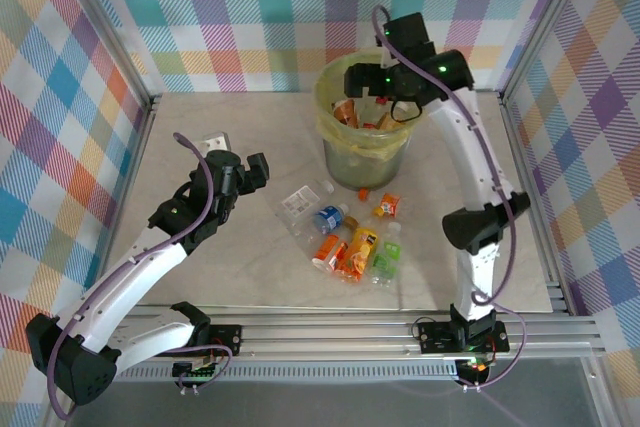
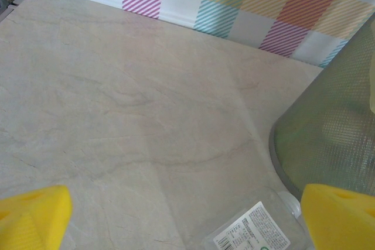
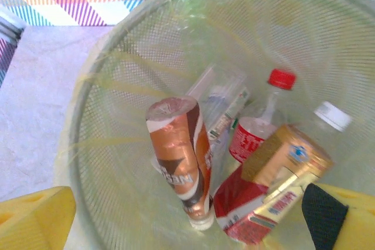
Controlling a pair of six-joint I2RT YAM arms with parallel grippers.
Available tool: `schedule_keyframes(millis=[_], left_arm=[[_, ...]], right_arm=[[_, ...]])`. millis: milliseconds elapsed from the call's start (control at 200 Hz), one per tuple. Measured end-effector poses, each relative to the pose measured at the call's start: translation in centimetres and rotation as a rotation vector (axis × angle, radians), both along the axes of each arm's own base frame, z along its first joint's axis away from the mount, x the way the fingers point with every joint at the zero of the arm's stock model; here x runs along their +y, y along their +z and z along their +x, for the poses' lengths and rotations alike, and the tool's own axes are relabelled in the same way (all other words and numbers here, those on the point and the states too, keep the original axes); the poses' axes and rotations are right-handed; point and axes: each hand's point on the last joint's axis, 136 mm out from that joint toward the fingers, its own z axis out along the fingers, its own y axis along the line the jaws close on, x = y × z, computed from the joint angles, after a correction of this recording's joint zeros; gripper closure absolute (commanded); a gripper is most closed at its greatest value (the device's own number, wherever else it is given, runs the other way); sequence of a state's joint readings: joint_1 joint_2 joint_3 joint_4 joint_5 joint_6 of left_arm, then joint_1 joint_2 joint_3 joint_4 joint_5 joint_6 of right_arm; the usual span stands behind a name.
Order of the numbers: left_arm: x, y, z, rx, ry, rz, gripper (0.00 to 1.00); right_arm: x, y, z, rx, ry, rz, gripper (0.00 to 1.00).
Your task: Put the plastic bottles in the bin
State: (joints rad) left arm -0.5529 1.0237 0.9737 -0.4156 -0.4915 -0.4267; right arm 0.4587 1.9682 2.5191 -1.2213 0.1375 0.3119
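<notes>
The right gripper (image 1: 368, 82) hung wide open and empty over the bin (image 1: 352, 162), where several bottles (image 3: 179, 156) lay inside. The left gripper (image 1: 256, 169) was also open, empty, near the loose bottles (image 1: 352, 242) clustered on the table (image 1: 200, 267) beside the bin.

The left arm (image 1: 130, 277) stretches from the lower left corner toward the middle of the frame, and the left gripper (image 1: 258, 169) is spread wide, holding nothing. The right arm (image 1: 470, 162) climbs the right side and bends left near the top. The right gripper (image 1: 365, 80) points down, its fingers (image 3: 35, 218) wide apart.
</notes>
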Motion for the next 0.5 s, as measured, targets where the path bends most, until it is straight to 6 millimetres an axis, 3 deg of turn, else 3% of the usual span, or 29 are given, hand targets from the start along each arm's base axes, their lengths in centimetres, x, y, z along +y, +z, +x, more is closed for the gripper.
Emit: schedule_keyframes(millis=[70,160,500], left_arm=[[0.0,-0.3,0.0,0.006,-0.003,0.001,0.0],[0.0,-1.0,-0.1,0.019,-0.006,0.008,0.0],[-0.6,-1.8,0.0,0.02,-0.032,-0.011,0.0]], right_arm=[[-1.3,0.7,-1.8,0.003,-0.027,-0.001,0.0],[-2.9,-0.2,-4.5,0.036,-0.06,-0.01,0.0],[-8.5,-8.8,-14.8,0.167,-0.189,0.019,0.0]])
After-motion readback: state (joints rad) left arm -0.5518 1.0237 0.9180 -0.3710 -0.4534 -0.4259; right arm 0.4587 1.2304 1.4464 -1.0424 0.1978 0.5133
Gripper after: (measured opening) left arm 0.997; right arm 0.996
